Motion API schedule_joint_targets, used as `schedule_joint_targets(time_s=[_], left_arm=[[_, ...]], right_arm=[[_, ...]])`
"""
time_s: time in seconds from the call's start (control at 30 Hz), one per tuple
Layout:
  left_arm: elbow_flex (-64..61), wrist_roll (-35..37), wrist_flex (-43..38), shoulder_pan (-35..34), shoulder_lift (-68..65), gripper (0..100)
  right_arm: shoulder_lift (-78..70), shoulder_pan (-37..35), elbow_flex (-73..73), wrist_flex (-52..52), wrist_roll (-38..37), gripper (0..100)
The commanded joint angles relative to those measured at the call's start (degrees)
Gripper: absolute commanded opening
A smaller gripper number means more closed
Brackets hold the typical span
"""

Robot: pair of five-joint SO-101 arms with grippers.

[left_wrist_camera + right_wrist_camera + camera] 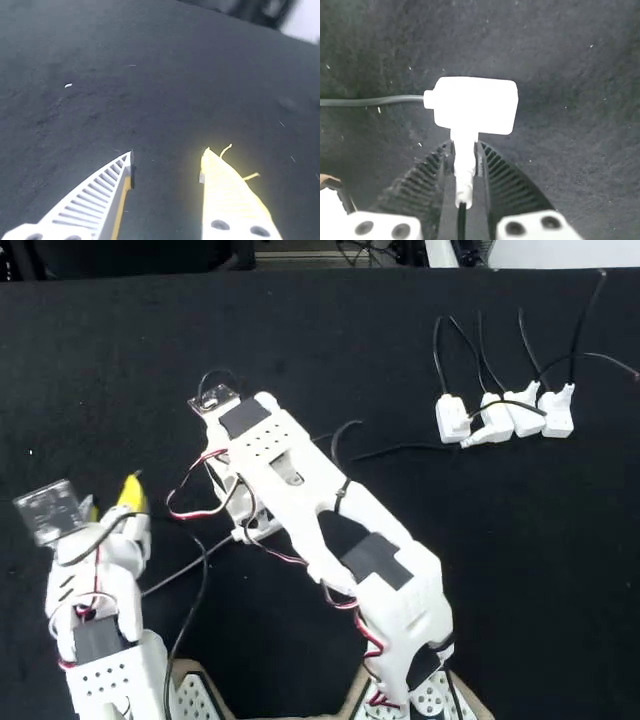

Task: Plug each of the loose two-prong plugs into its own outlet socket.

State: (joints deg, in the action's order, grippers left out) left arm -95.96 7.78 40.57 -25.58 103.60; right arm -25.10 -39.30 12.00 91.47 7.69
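Your right end effector (465, 149) is clamped on a smooth white plug (464, 175). The plug's front meets a rounded rectangular white socket block (475, 105) with a thin cord (370, 101), lying on the matte black felt table (100, 360). Your left end effector (168, 152) stands wide, its ribbed fingers (95, 195) over bare felt. More white plugs with black cords (505, 415) cluster far right.
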Motion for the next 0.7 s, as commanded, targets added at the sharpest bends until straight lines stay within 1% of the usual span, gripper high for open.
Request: schedule_joint_targets(time_s=[0.0, 0.1, 0.27, 0.53, 0.67], left_arm=[[1.63, 1.93, -0.09, -1.27, 0.88, 22], [1.63, 1.93, -0.09, -1.27, 0.88, 22], [1.63, 2.2, -0.09, -1.54, 0.88, 22], [1.63, 2.02, -0.09, -1.36, 0.88, 22], [1.63, 2.02, -0.09, -1.36, 0.88, 22]], right_arm=[[3.38, -0.62, -0.04, -1.58, 0.7, 1.1], [3.38, -0.62, 0.4, -1.58, 0.7, 1.1], [3.3, -0.09, 2.51, -1.23, 4.84, 1.1], [2.86, 0.0, 3.47, -1.58, 5.19, 1.1], [4.09, 0.0, 4.09, -0.18, 5.19, 1.1]])
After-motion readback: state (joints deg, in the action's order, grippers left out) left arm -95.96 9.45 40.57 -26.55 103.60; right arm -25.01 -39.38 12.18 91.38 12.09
